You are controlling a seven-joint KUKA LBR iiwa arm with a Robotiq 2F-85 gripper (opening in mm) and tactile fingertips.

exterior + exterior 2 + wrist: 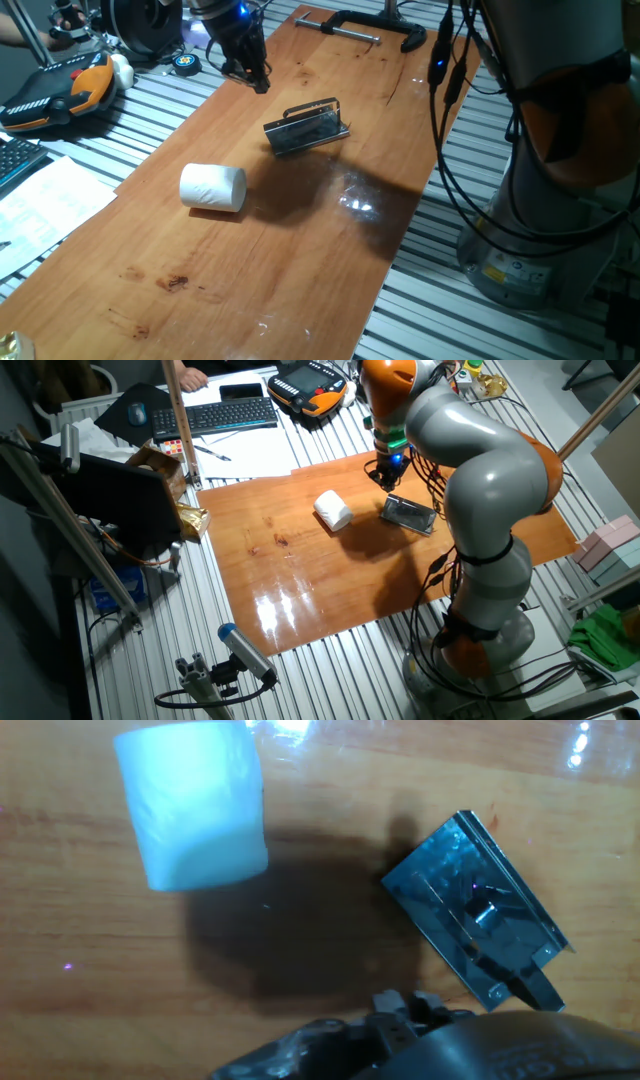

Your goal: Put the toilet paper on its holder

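The toilet paper (pixel 212 187) is a white roll lying on its side on the wooden table, left of centre. It also shows in the other fixed view (pixel 333 510) and at the top left of the hand view (pixel 192 805). The holder (pixel 307 128) is a dark grey plate with a thin wire bar. It lies on the table to the right of the roll and apart from it (pixel 409 513) (pixel 475 910). My gripper (pixel 261 84) hangs above the table behind the holder, away from the roll, and holds nothing. Its fingers look close together.
A black clamp with a silver bar (pixel 360 25) lies at the far end of the table. An orange and black teach pendant (pixel 60 90) and papers lie off the table's left edge. The robot's base (pixel 545 200) and cables stand at the right.
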